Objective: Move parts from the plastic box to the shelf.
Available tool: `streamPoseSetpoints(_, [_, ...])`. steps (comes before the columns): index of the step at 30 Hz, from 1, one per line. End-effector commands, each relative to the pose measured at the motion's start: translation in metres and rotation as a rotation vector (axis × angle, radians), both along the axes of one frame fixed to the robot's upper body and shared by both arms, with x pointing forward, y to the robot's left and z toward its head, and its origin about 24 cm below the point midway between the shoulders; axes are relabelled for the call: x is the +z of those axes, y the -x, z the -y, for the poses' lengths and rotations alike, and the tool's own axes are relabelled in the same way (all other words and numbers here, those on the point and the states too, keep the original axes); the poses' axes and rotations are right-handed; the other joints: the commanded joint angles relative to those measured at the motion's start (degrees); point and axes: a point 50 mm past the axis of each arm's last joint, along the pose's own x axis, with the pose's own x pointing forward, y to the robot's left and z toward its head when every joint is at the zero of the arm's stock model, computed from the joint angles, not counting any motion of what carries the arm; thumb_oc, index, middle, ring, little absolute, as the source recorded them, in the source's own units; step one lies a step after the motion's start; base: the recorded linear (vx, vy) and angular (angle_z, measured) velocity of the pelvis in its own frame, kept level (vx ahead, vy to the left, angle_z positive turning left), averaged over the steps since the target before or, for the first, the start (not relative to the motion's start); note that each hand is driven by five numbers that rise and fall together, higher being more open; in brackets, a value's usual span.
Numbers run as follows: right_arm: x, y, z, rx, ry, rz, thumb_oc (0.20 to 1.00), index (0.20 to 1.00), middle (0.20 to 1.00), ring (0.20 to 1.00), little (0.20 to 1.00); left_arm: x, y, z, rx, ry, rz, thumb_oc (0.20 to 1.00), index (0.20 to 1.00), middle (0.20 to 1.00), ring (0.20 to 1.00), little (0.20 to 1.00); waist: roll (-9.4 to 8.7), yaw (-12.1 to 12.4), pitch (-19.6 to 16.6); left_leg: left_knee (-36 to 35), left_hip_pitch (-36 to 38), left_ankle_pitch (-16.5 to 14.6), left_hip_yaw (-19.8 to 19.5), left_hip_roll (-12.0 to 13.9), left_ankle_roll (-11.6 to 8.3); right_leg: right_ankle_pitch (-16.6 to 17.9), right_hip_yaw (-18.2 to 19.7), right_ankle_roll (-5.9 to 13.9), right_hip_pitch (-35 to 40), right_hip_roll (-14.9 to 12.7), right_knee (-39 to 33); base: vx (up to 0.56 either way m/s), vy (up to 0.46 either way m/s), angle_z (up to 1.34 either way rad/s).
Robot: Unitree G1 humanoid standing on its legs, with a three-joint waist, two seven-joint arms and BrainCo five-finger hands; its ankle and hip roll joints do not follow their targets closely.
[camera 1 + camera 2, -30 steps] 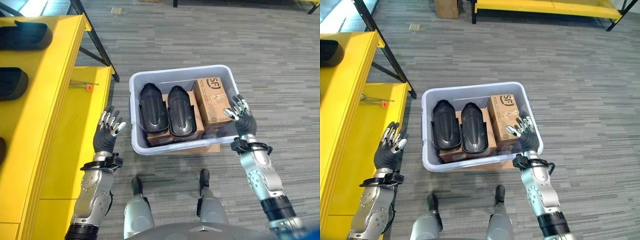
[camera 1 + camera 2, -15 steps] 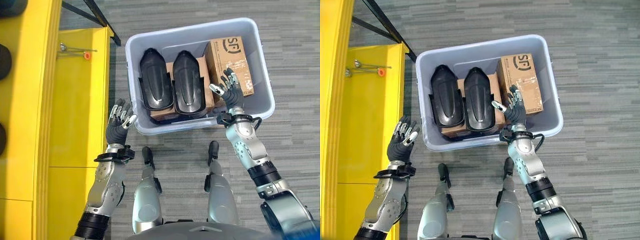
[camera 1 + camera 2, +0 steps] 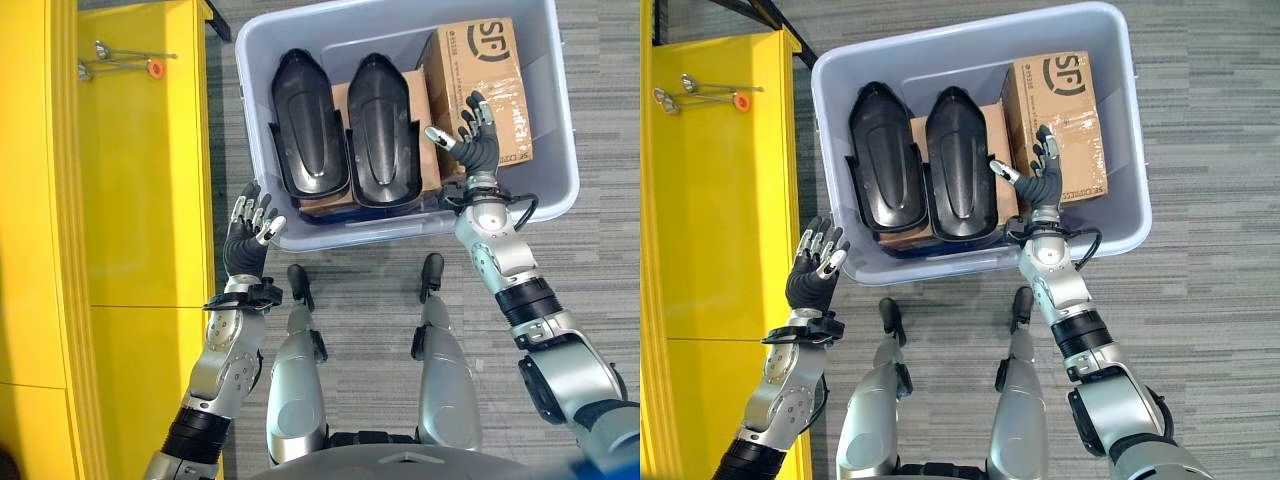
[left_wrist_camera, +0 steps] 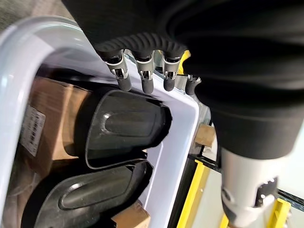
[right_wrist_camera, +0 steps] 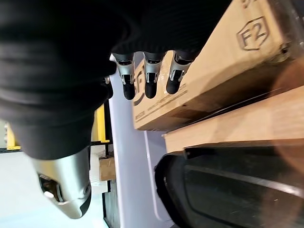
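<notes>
Plastic box (image 3: 262, 120) sits on the floor, just past both raised arms. Left robot hand (image 3: 246, 238) hovers outside its near corner, right robot hand (image 3: 474, 140) above the cardboard carton (image 3: 490, 70) inside, both spread and empty, seemingly poised to grasp the two black parts (image 3: 345, 125); the yellow shelf (image 3: 100, 200) stands alongside.

parts (image 3: 345, 130) in box (image 3: 560, 150), shelf (image 3: 130, 200) left

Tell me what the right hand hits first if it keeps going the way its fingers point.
Probably the cardboard box: the open right hand hangs over the plastic box, fingers aimed at that carton's near end. How high above it the hand is, I cannot tell.
</notes>
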Motion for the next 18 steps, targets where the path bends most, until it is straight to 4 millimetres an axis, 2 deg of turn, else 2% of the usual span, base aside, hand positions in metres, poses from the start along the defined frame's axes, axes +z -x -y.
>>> streamPoseSetpoints(1, [0.053, -0.006, 0.004, -0.028, 0.033, 0.177, 1.0, 1.0, 1.0, 1.0, 1.0, 0.027, 0.001, 0.002, -0.017, -0.027, 0.143, 1.0, 1.0, 1.0, 1.0, 1.0, -1.64, 0.0, 1.0, 4.4, -0.9, -2.7, -1.8, 0.5, -0.49, -5.1, -2.1, 4.12, 2.1, -7.9, 2.7, 0.0, 0.0, 0.0])
streamPoseSetpoints(3, [0.054, -0.008, 0.002, -0.027, 0.037, 0.171, 1.0, 1.0, 1.0, 1.0, 1.0, 0.028, 0.0, 0.002, -0.015, -0.03, 0.147, 1.0, 1.0, 1.0, 1.0, 1.0, -1.72, 0.1, 1.3, 4.4, -1.1, -2.7, -1.9, 0.5, -0.46, -5.1, -2.1, 4.12, 1.9, -7.9, 2.8, -0.04, -0.004, 0.0])
streamPoseSetpoints(4, [0.055, -0.01, 0.002, -0.033, 0.043, 0.167, 1.0, 1.0, 1.0, 1.0, 1.0, 0.029, -0.001, 0.002, -0.012, -0.034, 0.15, 1.0, 1.0, 1.0, 1.0, 1.0, -1.79, 0.0, 1.7, 4.6, -1.8, -1.6, -1.4, 0.5, 0.11, -4.0, -2.2, 3.66, 1.2, -7.9, 3.0, 0.0, 0.0, 0.0])
streamPoseSetpoints(5, [0.054, -0.013, 0.001, -0.032, 0.045, 0.149, 1.0, 1.0, 1.0, 1.0, 1.0, 0.03, -0.002, 0.004, -0.014, -0.037, 0.153, 1.0, 1.0, 1.0, 1.0, 1.0, -1.9, 0.2, 1.5, 4.2, -1.3, -2.7, -2.0, 0.5, -0.42, -5.0, -2.0, 4.1, 1.8, -7.9, 2.8, -0.08, 0.001, -0.02])
streamPoseSetpoints(6, [0.054, -0.013, 0.001, -0.031, 0.046, 0.151, 1.0, 1.0, 1.0, 1.0, 1.0, 0.03, -0.002, 0.004, -0.013, -0.036, 0.155, 1.0, 1.0, 1.0, 1.0, 1.0, -1.93, 0.1, 1.9, 4.5, -1.9, -1.6, -1.5, 0.5, 0.12, -4.0, -2.2, 3.65, 1.2, -7.9, 2.9, 0.08, 0.013, -0.03])
streamPoseSetpoints(7, [0.055, -0.015, -0.001, -0.031, 0.059, 0.144, 1.0, 1.0, 1.0, 1.0, 1.0, 0.032, -0.004, 0.005, -0.015, -0.045, 0.163, 1.0, 1.0, 1.0, 1.0, 1.0, -2.05, 0.3, 1.8, 4.1, -1.3, -2.7, -2.0, 0.5, -0.4, -5.0, -2.0, 4.05, 1.7, -7.8, 2.7, -0.07, -0.002, -0.02])
streamPoseSetpoints(8, [0.055, -0.015, -0.001, -0.03, 0.059, 0.144, 1.0, 1.0, 1.0, 1.0, 1.0, 0.032, -0.003, 0.005, -0.014, -0.045, 0.163, 1.0, 1.0, 1.0, 1.0, 1.0, -2.08, 0.2, 2.0, 4.3, -2.0, -1.6, -1.5, 0.5, 0.14, -4.1, -2.2, 3.61, 1.0, -7.8, 2.9, 0.0, 0.0, 0.0])
streamPoseSetpoints(18, [0.049, -0.019, -0.016, 0.005, 0.076, 0.113, 1.0, 1.0, 1.0, 1.0, 1.0, 0.036, -0.007, 0.006, 0.0, -0.043, 0.179, 1.0, 1.0, 1.0, 1.0, 1.0, -2.91, 0.4, 2.0, 3.8, -2.4, -1.5, -1.9, 0.6, 0.19, -4.1, -2.7, 3.55, 1.0, -7.6, 2.6, -0.01, 0.0, 0.0])
